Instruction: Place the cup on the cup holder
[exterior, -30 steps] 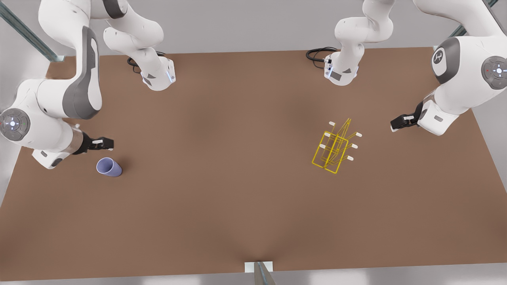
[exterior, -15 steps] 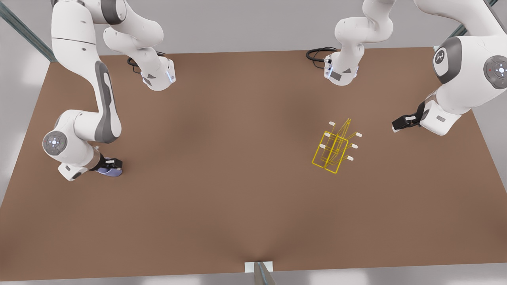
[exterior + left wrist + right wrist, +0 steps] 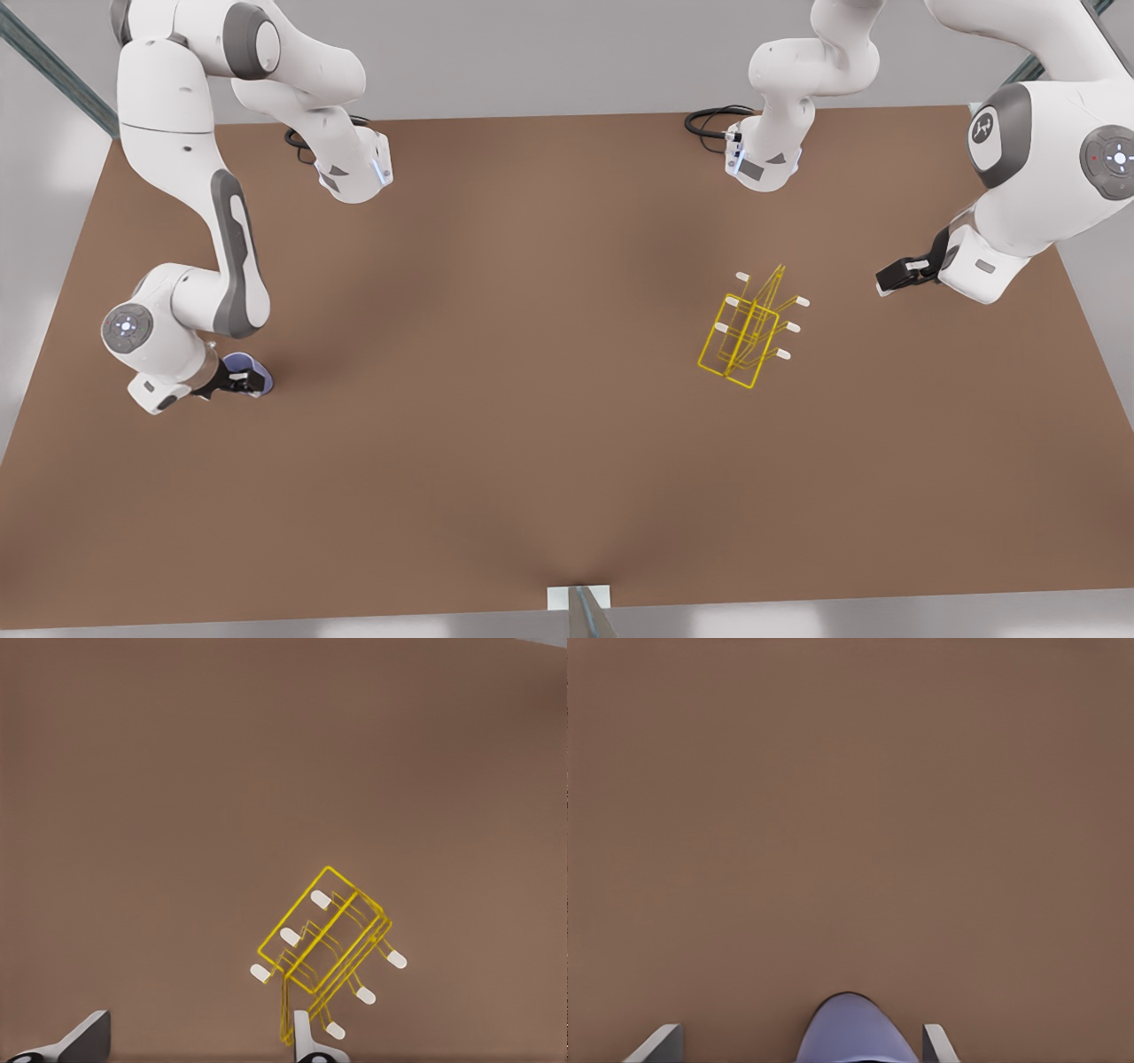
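Note:
The lavender-blue cup (image 3: 243, 362) stands upright on the brown table (image 3: 496, 399) at the front view's left, partly hidden by the gripper. My right gripper (image 3: 251, 383) is down at the cup. The right wrist view shows the cup (image 3: 855, 1036) between its open fingers (image 3: 663, 1042), with a gap on one side. The yellow wire cup holder (image 3: 744, 332) with white-capped prongs stands at the front view's right. My left gripper (image 3: 884, 283) hovers to the right of the holder and waits, open. In the left wrist view the cup holder (image 3: 323, 943) lies ahead of its fingers (image 3: 89, 1036).
Both arm bases (image 3: 354, 173) stand at the table's far edge, with black cables (image 3: 709, 120) beside them. A small white bracket (image 3: 580, 598) sits at the near edge. Bare table stretches between the cup and the holder.
The right arm swung down from above the cup, and its gripper now straddles the cup. The left arm and the holder stayed almost still.

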### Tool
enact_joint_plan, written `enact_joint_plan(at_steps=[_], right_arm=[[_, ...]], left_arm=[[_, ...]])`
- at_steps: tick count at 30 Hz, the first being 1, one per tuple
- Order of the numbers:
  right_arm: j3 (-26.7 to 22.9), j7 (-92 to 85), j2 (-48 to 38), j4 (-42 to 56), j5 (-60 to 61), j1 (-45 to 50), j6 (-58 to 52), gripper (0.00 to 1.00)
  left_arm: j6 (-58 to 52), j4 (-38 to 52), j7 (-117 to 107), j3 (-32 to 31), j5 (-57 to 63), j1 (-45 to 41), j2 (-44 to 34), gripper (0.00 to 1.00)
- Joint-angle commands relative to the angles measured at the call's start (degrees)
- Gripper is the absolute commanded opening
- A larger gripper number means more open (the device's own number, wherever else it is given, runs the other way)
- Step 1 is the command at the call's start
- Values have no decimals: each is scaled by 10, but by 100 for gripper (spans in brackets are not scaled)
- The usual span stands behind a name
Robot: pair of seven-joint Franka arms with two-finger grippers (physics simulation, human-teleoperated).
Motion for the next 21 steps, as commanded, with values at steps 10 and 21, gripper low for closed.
enact_joint_plan(at_steps=[10, 21], right_arm=[[0, -83, -54, -49, 16, 1, -23, 100], [0, -82, -39, -56, 17, 3, -38, 100]], left_arm=[[-1, 0, -3, 0, 0, 0, 0, 100], [-1, 0, -3, 3, 0, 1, 1, 100]])
